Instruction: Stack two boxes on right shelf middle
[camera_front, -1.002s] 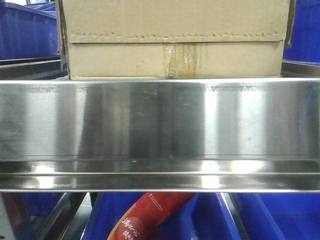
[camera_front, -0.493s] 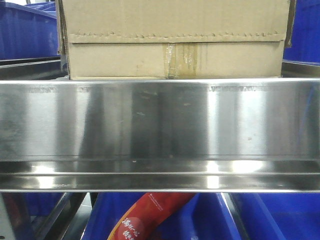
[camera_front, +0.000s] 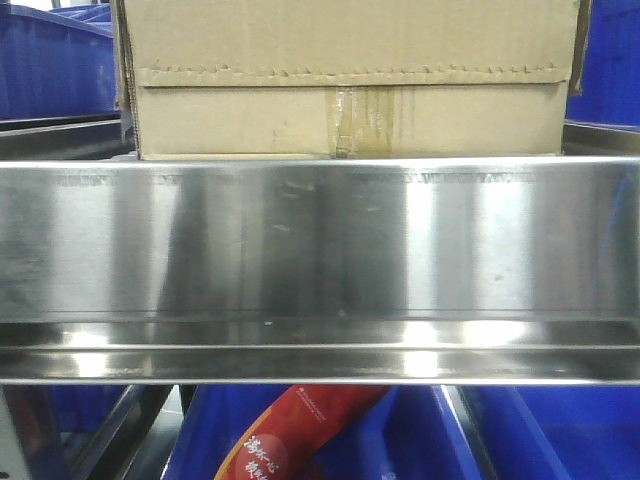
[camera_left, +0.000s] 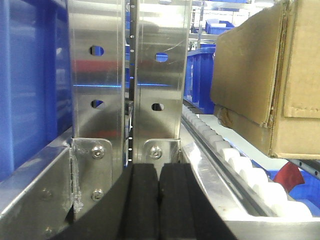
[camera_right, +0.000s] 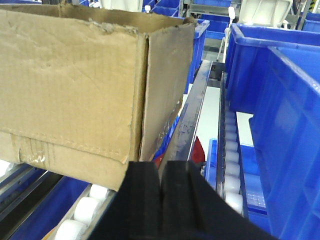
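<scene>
One brown cardboard box (camera_front: 350, 80) with yellowed tape at its seam rests on the steel shelf (camera_front: 320, 240), behind the broad mirror-like front lip. In the left wrist view the box (camera_left: 270, 75) is up at the right, sitting over white rollers. My left gripper (camera_left: 159, 175) is shut with nothing in it, low by the steel uprights and apart from the box. In the right wrist view the box (camera_right: 75, 85) fills the upper left. My right gripper (camera_right: 161, 172) is shut and empty, just below the box's near corner.
Blue plastic bins (camera_right: 275, 100) stand close on the right of the box and more bins (camera_front: 40, 60) sit behind it. A red package (camera_front: 290, 430) lies in a blue bin under the shelf. Steel uprights (camera_left: 130, 75) rise ahead of the left gripper.
</scene>
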